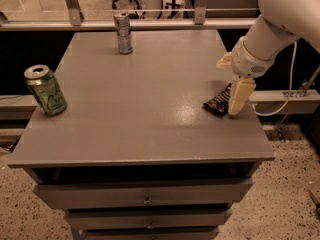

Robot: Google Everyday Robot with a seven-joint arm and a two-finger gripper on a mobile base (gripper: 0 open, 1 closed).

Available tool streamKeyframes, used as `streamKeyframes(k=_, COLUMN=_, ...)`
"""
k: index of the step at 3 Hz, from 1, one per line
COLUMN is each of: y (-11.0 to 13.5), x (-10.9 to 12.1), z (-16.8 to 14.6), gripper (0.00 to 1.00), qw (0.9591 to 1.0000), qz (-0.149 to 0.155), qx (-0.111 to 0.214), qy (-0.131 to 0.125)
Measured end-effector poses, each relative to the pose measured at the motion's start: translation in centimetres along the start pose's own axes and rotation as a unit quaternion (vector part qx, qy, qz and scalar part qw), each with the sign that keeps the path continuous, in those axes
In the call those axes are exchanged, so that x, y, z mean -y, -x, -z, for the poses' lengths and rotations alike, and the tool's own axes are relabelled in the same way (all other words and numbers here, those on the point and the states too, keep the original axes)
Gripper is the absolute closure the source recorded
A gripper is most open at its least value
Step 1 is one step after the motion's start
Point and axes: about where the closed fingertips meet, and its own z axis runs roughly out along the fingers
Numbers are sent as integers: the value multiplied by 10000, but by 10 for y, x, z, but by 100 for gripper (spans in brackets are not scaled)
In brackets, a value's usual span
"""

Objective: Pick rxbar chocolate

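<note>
- Gripper [239, 99] hangs tip-down at the table's [140, 114] 3 o'clock edge, against the rxbar chocolate [217, 104]; it is spread wide; I cannot tell whether it is starting to close.
- Rxbar chocolate lies flat, mostly at the gripper's 9 o'clock side.
- Likely light, thin and bendy, with a slick wrapper; best taken across its narrow width, near the middle.
- Arm [280, 19] reaches down from 1 o'clock, wrist bent steeply downward.

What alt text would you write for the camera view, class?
The gripper reaches down at the rxbar near the right edge of a grey table; a green can stands far left, a silver can at the back.
</note>
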Motion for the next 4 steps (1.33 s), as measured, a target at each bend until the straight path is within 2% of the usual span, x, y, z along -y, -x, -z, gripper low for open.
streamKeyframes(k=1, y=-3, x=0, z=-2, gripper=39, qw=10000, qz=-40, qx=57, qy=3)
streamKeyframes(k=3, y=3, x=-7, z=6, gripper=99, qw=9997, qz=-103, qx=191, qy=-125)
streamKeyframes(k=4, y=17, x=-14, z=14, gripper=100, qw=9992, qz=-26, qx=334, qy=-195)
